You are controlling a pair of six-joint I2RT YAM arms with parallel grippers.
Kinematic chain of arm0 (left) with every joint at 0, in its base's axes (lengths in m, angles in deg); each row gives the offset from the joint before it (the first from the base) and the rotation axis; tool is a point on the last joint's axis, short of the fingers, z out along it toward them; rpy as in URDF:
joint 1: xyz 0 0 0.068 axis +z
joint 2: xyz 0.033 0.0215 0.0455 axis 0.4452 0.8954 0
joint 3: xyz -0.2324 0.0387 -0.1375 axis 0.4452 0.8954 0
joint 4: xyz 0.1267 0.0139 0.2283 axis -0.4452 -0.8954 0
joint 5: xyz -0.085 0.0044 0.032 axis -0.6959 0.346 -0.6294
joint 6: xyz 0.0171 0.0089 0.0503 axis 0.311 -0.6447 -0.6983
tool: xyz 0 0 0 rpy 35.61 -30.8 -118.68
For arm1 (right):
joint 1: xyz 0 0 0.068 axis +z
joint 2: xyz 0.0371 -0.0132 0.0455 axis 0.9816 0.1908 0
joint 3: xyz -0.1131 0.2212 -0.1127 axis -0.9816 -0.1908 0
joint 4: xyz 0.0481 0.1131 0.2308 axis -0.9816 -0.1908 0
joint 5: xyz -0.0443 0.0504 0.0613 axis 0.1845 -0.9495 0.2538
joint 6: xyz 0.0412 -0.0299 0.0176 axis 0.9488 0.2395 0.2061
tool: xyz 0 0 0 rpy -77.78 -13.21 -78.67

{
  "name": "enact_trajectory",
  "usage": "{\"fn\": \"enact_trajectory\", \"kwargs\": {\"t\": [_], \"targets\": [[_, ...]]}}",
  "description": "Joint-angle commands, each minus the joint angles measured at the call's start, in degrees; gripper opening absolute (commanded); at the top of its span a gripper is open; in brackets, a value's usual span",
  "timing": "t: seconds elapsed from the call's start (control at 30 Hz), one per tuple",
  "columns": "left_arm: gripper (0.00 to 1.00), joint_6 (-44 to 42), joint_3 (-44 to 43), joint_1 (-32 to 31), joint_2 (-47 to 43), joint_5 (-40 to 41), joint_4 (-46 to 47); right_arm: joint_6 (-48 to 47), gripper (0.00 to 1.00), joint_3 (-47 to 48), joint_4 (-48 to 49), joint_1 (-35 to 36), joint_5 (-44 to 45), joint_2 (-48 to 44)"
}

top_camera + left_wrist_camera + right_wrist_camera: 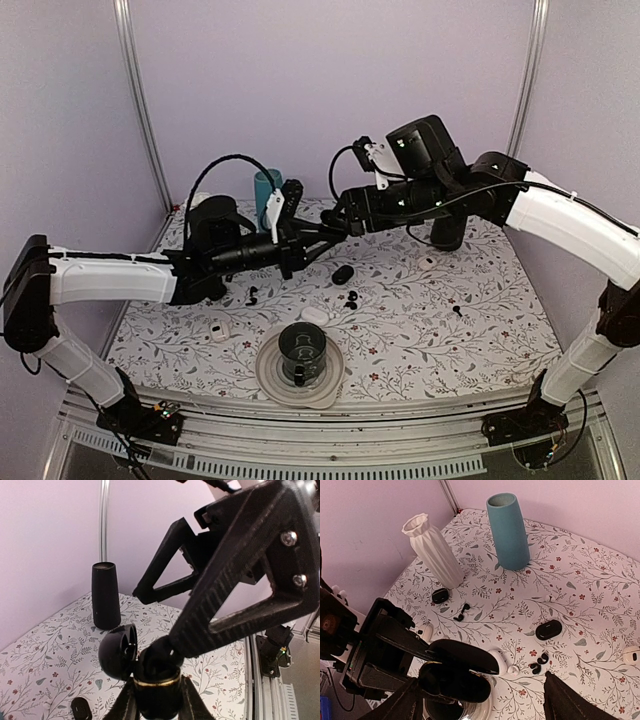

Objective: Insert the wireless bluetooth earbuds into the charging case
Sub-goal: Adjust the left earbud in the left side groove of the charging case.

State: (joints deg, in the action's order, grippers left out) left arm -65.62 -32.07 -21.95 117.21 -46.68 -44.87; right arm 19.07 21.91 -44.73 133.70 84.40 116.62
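Insertion step, I judge: the left fingers [126, 706] clamp the glossy black, gold-ringed charging case [157, 682] at lower centre, its domed lid [116, 652] hinged open. The right fingers [235, 580], matte ribbed plastic, stand wide apart, one tip at the case mouth, possibly seating a bud. Loose stemmed earbuds [461, 612] lie mid-frame on the floral desk [580, 575]; next calls for fetching one

You're working in a lab-style robot test cell: plain lilac panel walls [300, 80] framed by silver metal posts [140, 110], a floral-print tabletop [480, 310], and two white-and-black robot arms [110, 278] bolted to a slotted aluminium rail [380, 430] at the near edge.
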Motion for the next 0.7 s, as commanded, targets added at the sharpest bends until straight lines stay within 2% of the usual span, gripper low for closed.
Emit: {"fn": "enact_trajectory", "kwargs": {"t": [0.0,0.23,0.53,0.67], "targets": [[0.0,2.3,0.5,1.0,-3.1,-6.1,7.6,-1.7,0.82,-1.7,-0.4,-0.9,2.8,-1.9],[0.0,3.7,-0.1,1.6,-2.8,-10.1,8.2,-3.0,0.82,-2.2,1.0,-0.9,2.0,-2.8],[0.0,4.8,0.2,2.4,-2.3,-8.6,8.1,-2.8,0.84,-5.1,4.4,-1.2,1.7,-6.5],[0.0,5.0,0.4,2.8,-2.4,-8.4,8.1,-2.2,0.84,-7.9,6.7,-2.8,-1.0,-9.2]]}}
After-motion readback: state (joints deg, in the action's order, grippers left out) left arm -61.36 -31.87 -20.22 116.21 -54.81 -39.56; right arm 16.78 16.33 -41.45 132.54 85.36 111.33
